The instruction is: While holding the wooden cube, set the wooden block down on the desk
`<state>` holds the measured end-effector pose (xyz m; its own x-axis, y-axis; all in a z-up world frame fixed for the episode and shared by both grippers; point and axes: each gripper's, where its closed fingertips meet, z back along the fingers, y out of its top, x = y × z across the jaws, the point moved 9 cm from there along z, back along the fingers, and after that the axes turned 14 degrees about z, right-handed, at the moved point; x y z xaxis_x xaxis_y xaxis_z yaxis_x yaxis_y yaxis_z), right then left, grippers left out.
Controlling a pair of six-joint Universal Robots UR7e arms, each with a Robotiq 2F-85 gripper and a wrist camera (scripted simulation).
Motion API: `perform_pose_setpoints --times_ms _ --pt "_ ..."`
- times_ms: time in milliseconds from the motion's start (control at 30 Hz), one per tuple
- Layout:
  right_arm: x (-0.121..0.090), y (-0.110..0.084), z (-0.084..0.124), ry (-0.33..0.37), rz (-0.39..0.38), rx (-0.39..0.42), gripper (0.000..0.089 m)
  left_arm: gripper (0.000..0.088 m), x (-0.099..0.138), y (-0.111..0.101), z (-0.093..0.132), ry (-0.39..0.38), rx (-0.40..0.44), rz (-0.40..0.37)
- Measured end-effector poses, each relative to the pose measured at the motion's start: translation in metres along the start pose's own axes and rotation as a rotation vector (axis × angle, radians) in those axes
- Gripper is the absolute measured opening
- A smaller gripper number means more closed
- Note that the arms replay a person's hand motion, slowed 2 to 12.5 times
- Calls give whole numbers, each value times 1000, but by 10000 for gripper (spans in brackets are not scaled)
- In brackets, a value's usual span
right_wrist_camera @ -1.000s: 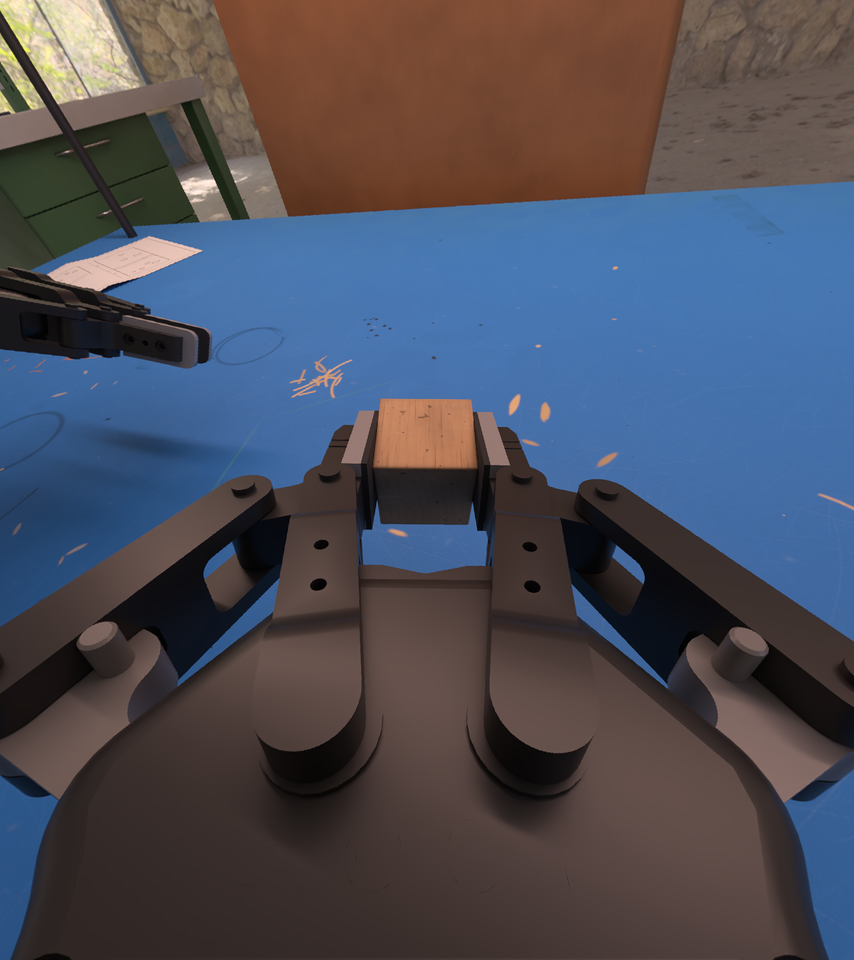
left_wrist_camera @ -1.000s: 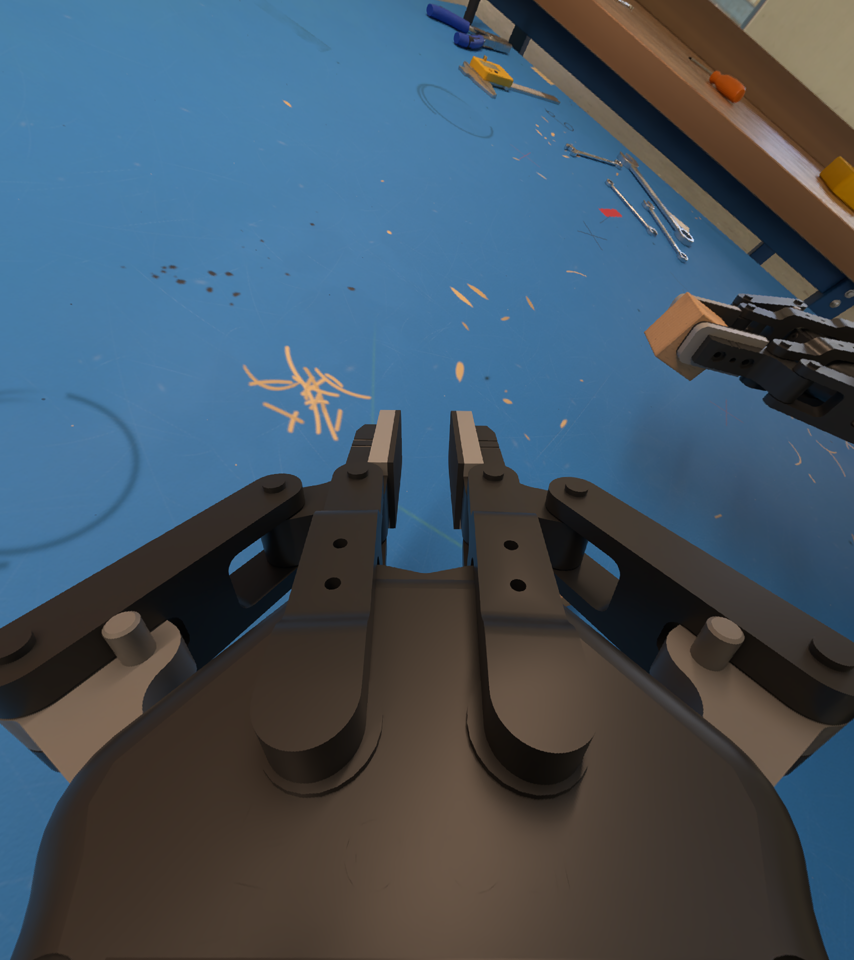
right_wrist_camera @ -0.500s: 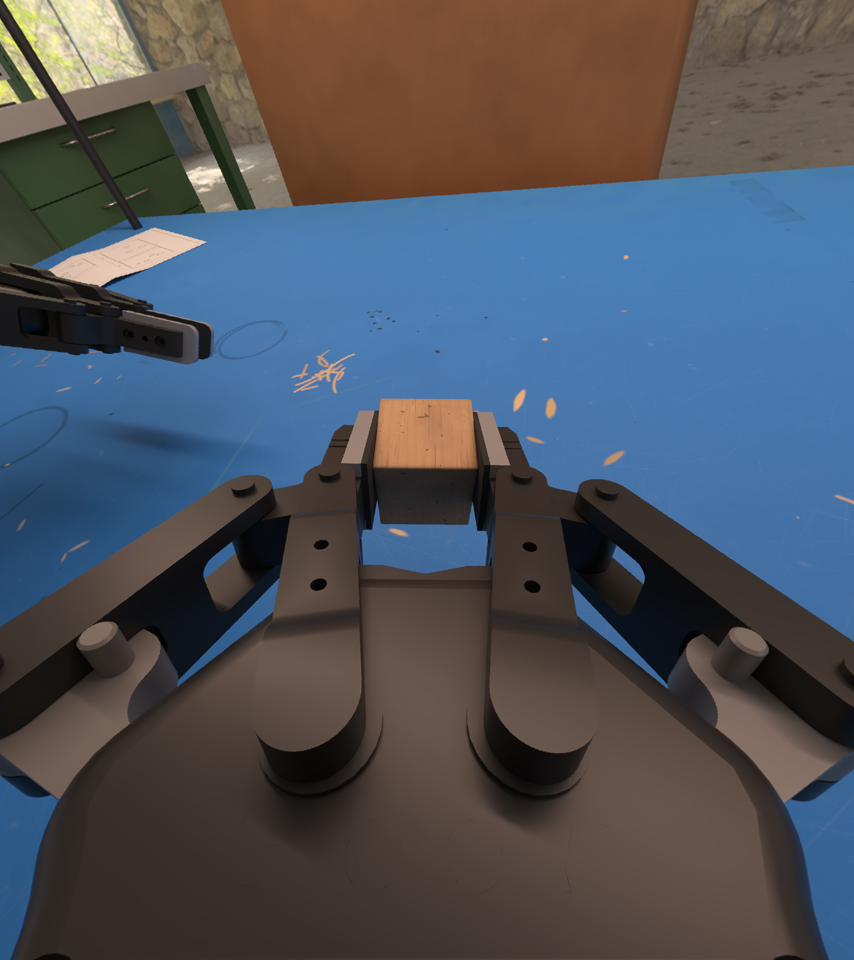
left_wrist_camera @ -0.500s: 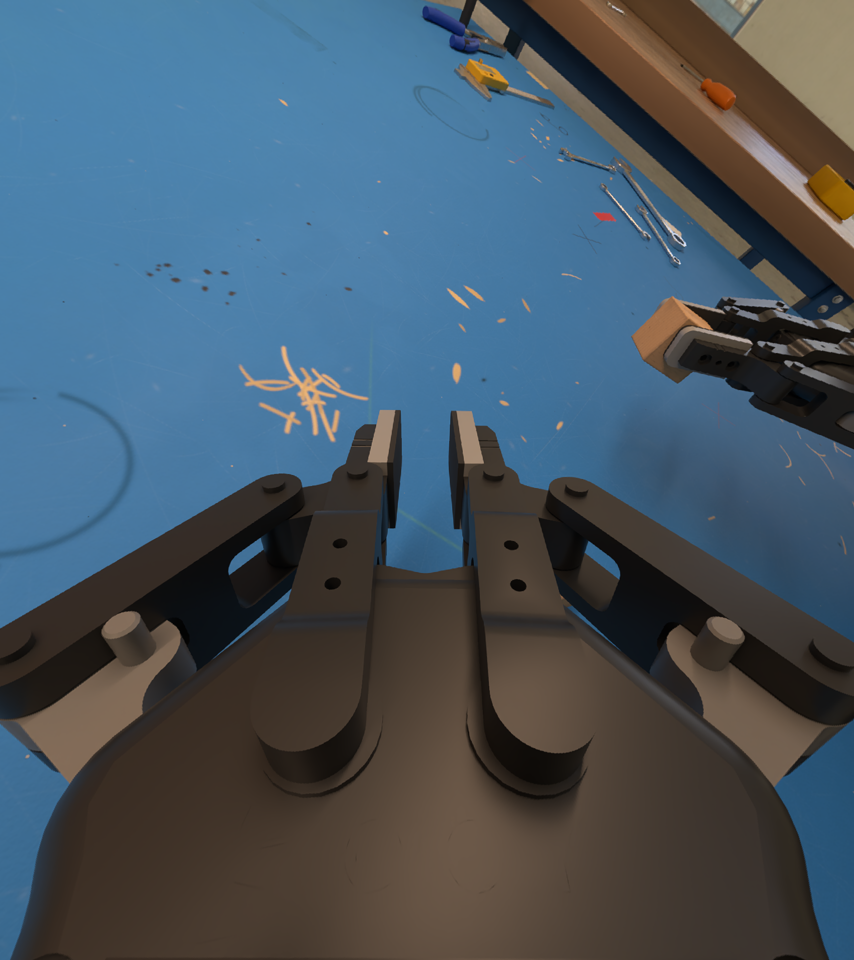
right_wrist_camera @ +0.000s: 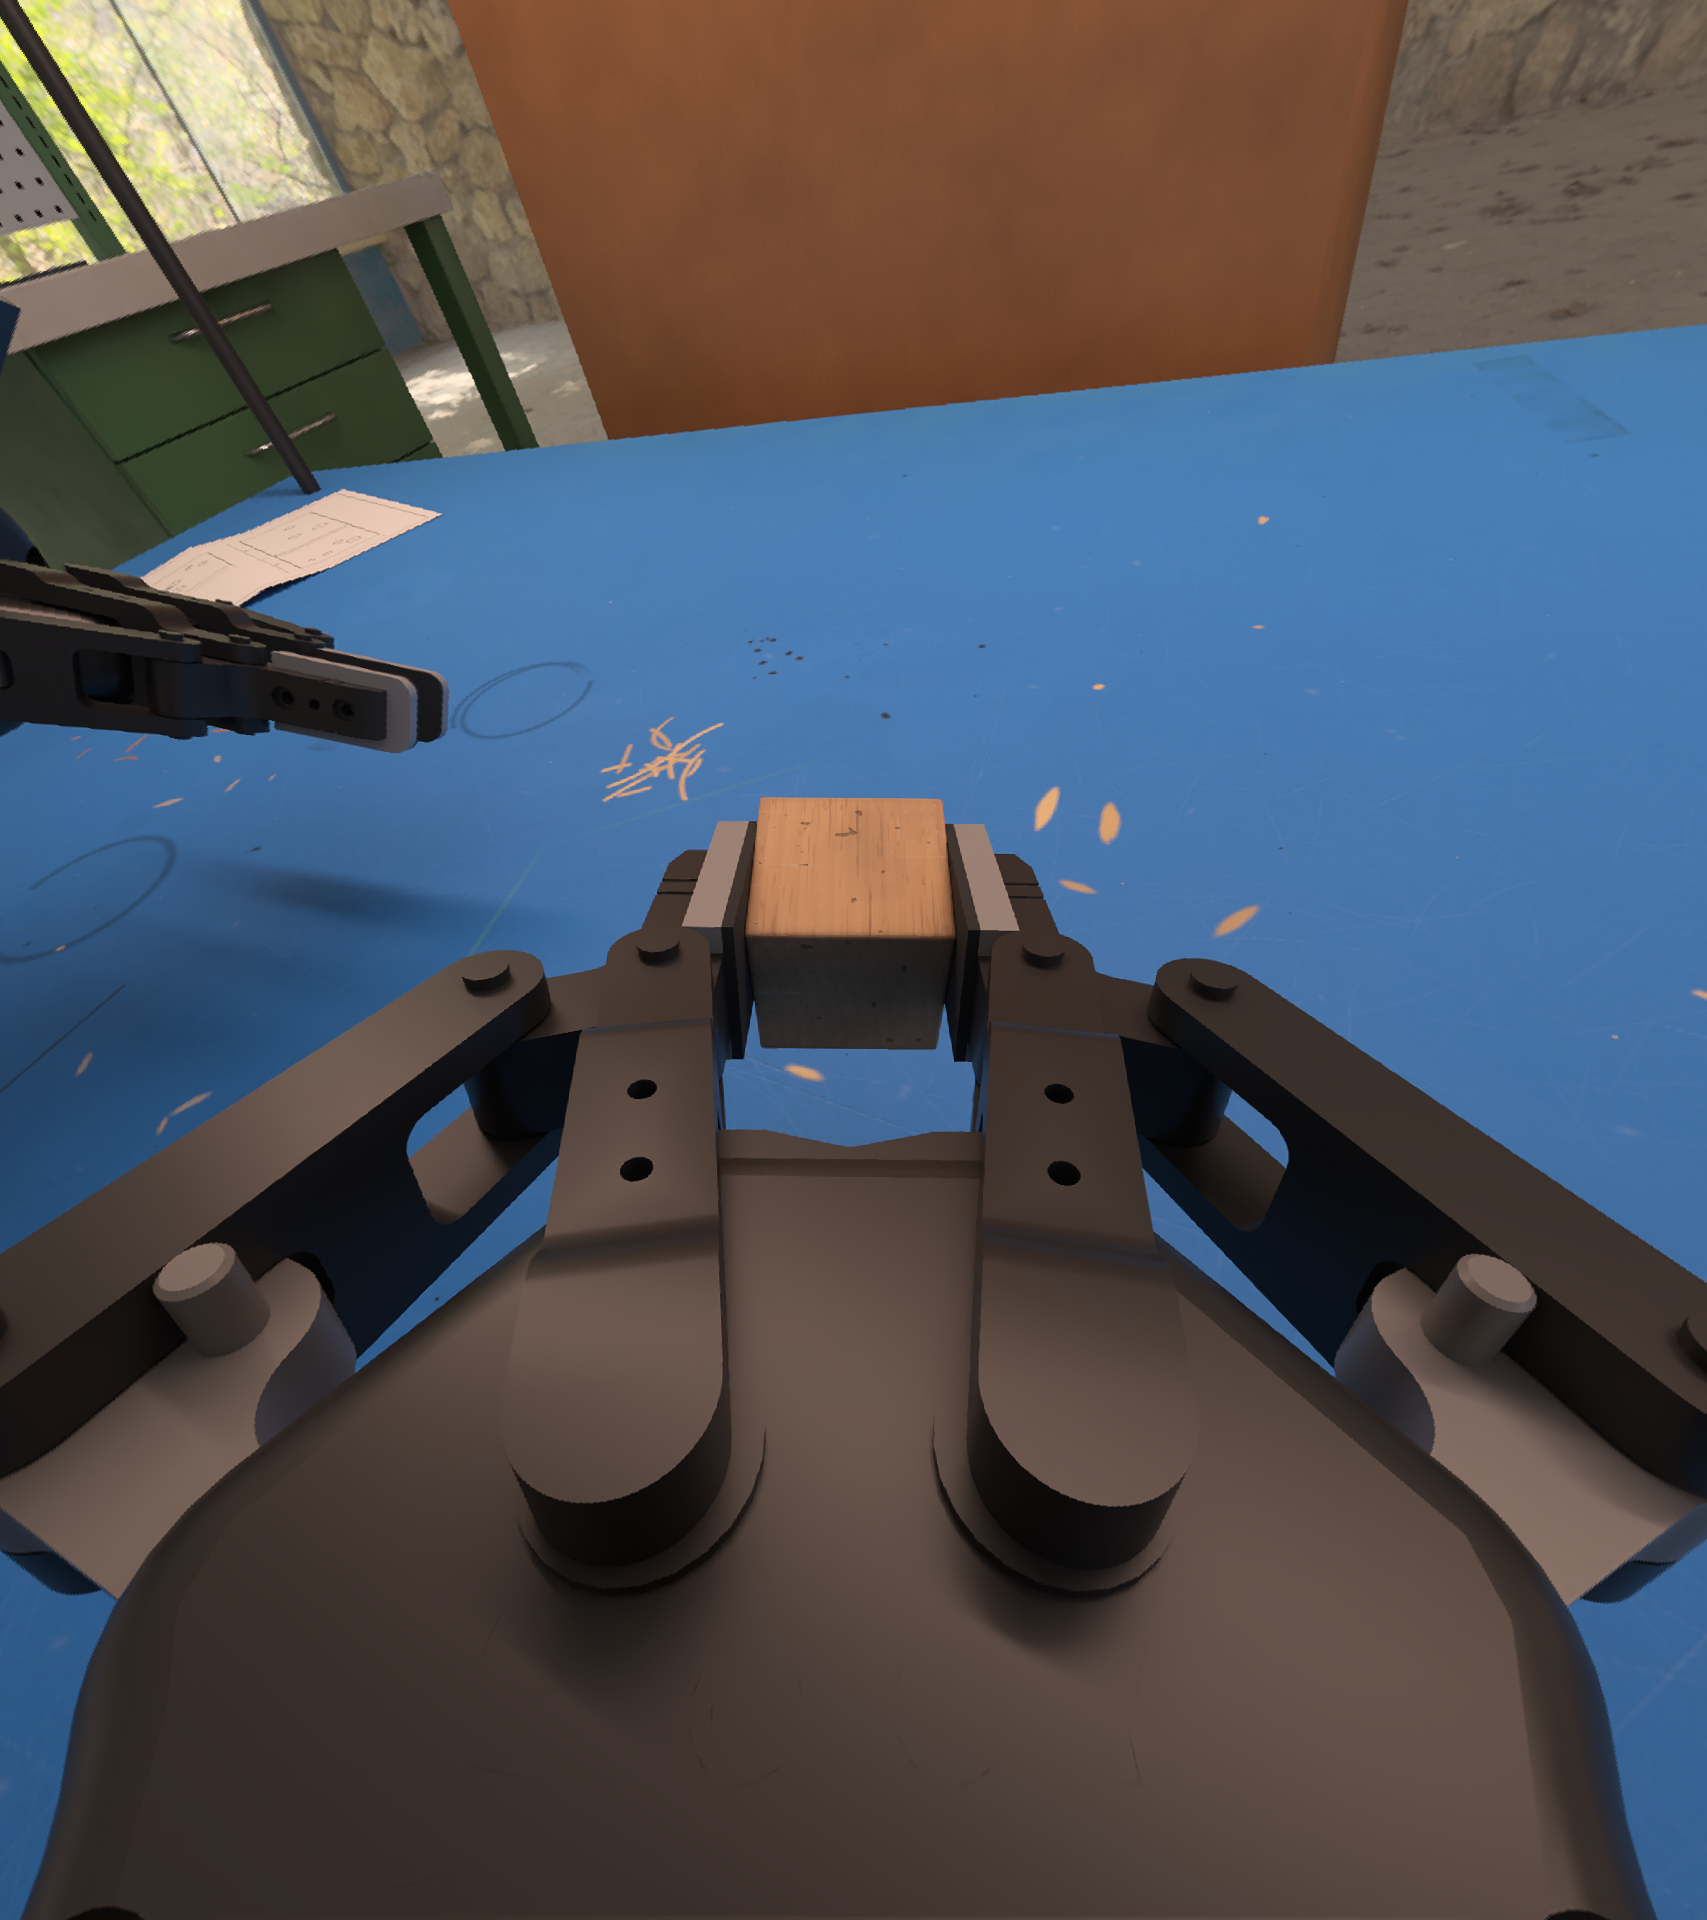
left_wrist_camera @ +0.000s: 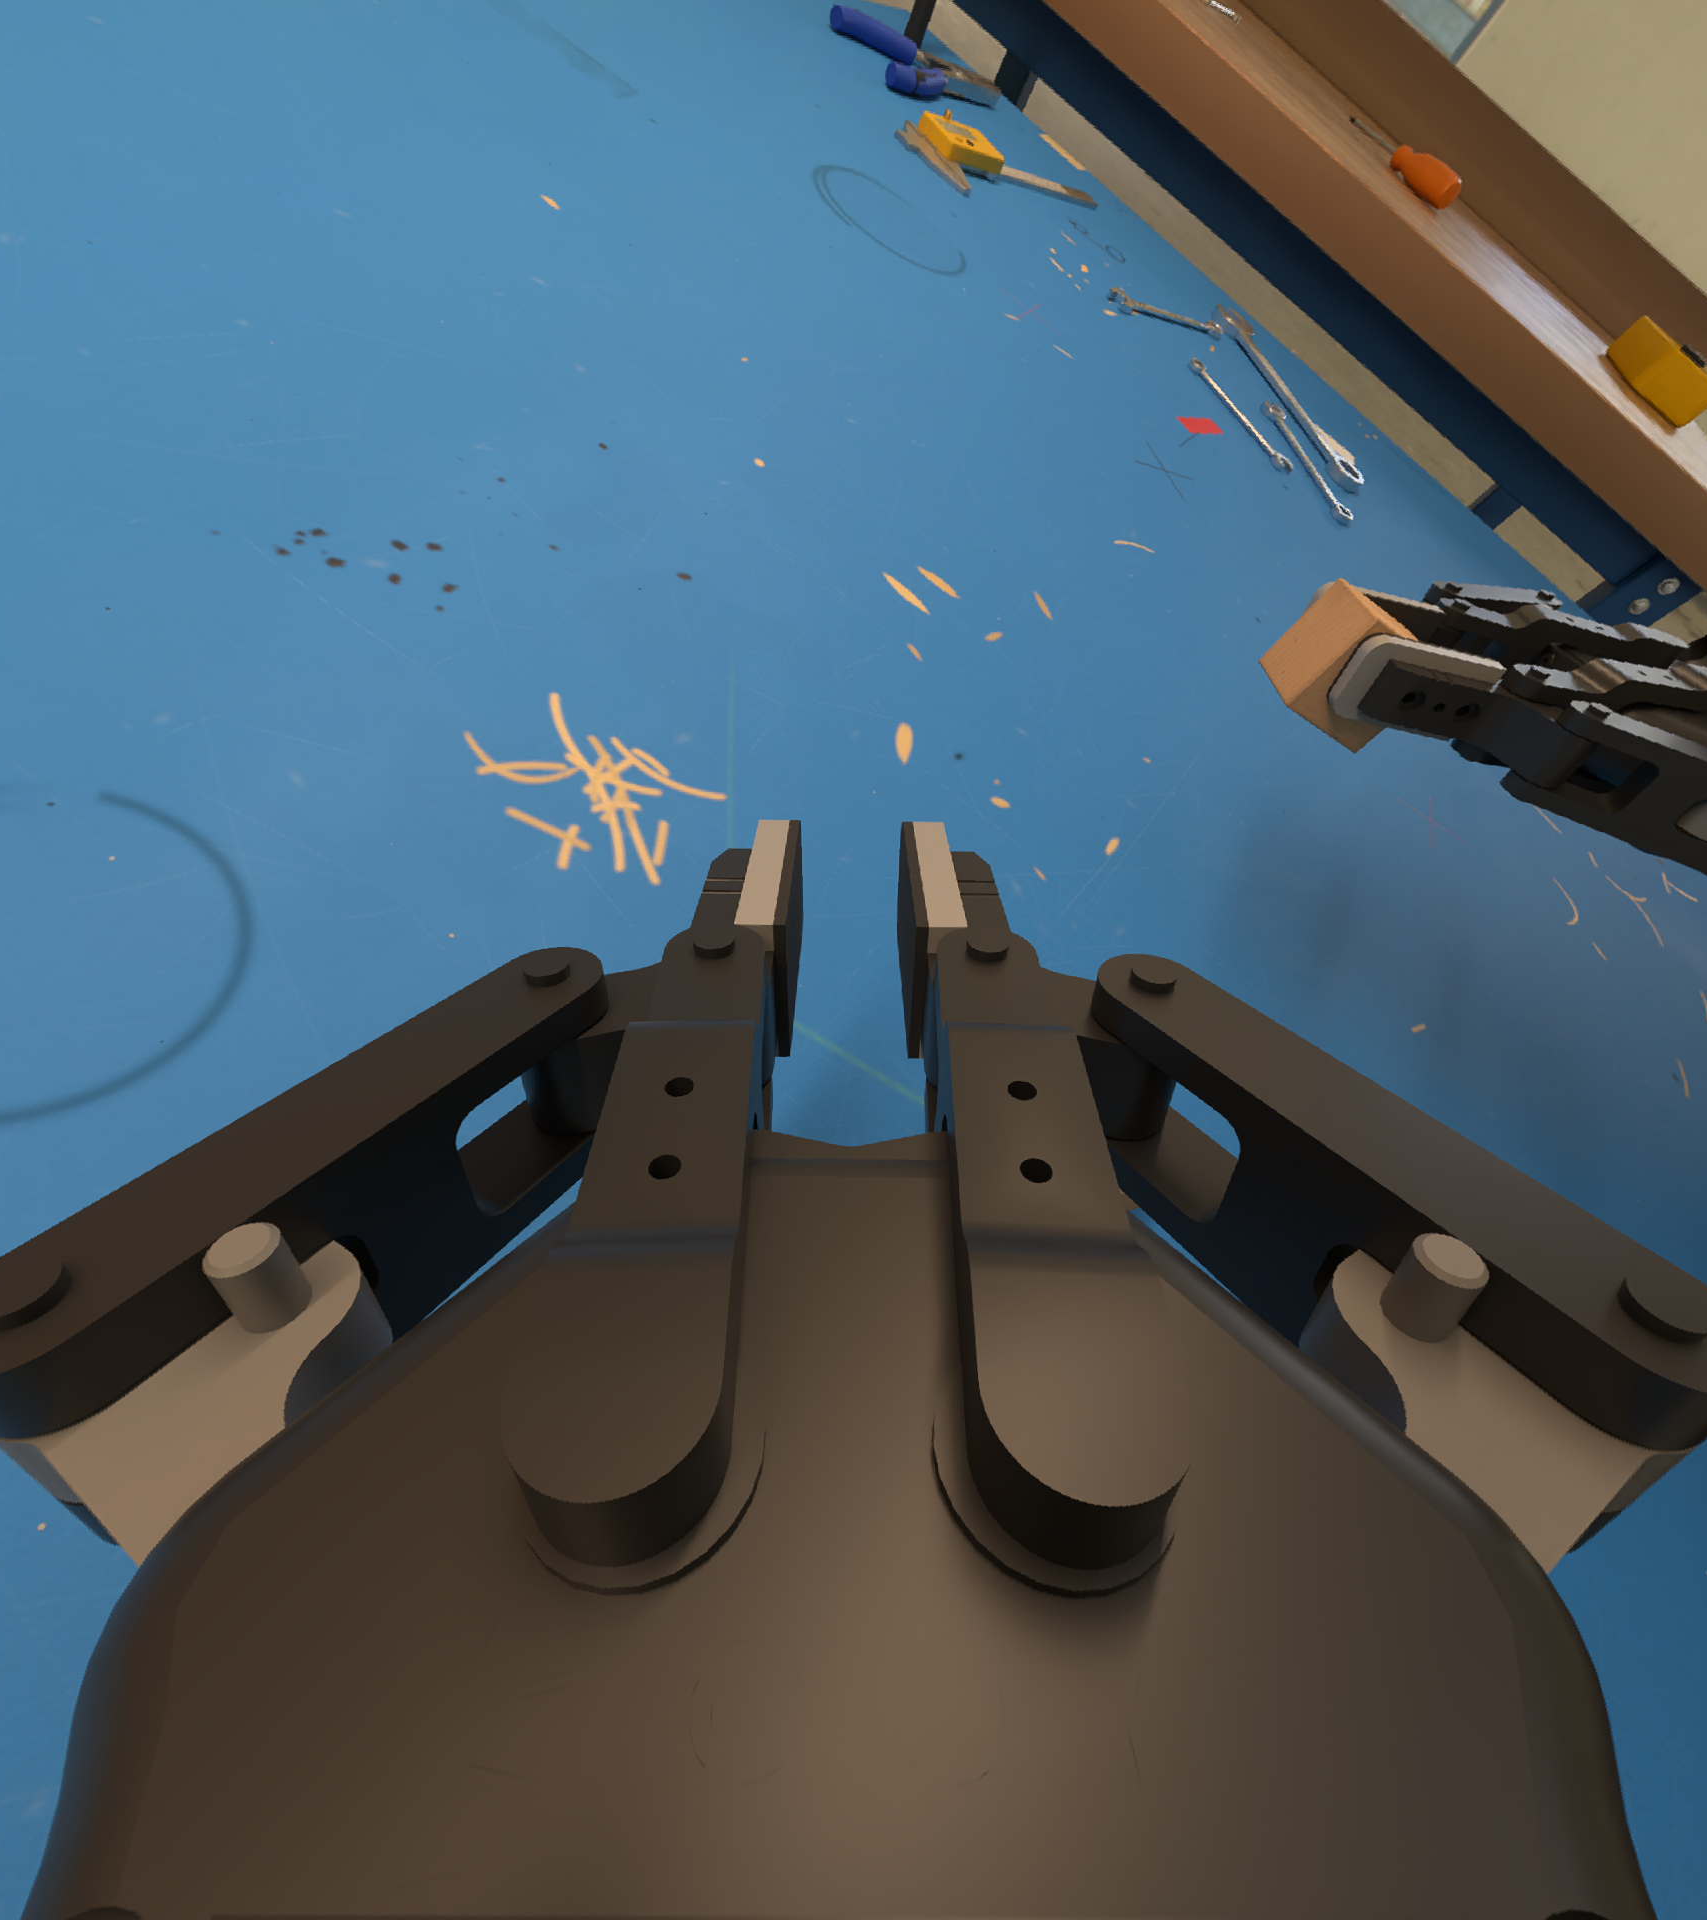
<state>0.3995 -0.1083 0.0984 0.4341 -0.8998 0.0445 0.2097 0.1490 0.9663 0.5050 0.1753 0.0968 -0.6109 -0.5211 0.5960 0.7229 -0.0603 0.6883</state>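
A light wooden cube sits between the pads of my right gripper, which is shut on it and holds it above the blue desk. In the left wrist view the same cube and right gripper hang at the right, above the desk. My left gripper is empty, its jaws a narrow gap apart, above the desk near a patch of orange scratches. It shows at the left of the right wrist view. No second wooden block is in view.
Several wrenches, a yellow tool and blue-handled pliers lie near the desk's far edge. A wooden bench behind holds an orange-handled tool and a yellow object. A paper sheet lies at the desk's far corner.
The right gripper with the cube has drifted slightly left in the left wrist view. The right wrist view now takes in more of the background. Neither gripper's jaws have changed.
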Motion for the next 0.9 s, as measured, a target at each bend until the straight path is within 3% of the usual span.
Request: perform_pose_setpoints --times_ms 900 --pt "4 -1 -7 33 -14 -25 301 169 -5 1 -1 8 0 19"
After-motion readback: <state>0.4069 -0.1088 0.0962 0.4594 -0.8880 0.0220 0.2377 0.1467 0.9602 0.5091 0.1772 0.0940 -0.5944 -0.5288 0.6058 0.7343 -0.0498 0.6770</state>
